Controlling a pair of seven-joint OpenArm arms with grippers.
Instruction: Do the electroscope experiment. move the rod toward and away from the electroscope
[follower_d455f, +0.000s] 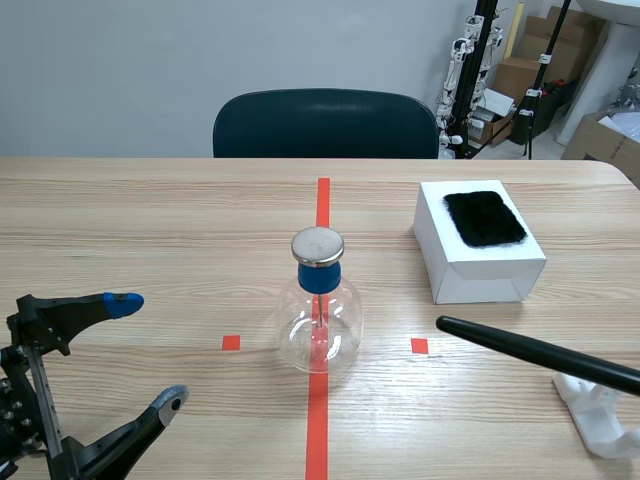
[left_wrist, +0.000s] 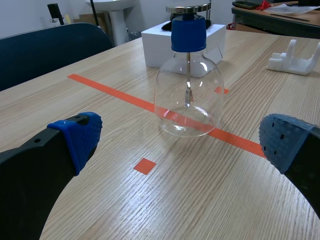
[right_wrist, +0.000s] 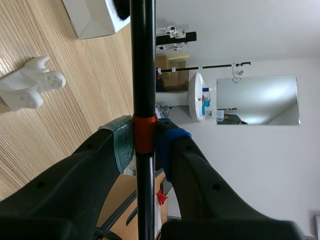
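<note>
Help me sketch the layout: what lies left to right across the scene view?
Left pincer, blue-padded → clear glass electroscope flask with blue stopper → white box topped with black fur → white plastic stand.

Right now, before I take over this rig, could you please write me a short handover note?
Left gripper: open, low at the near left, holding nothing.
Right gripper: shut on the rod. The rod's tip points toward the electroscope but is apart from it.
Done: the rod is gripped and clear of the white stand.
Left: bring the rod near the electroscope, then away.
</note>
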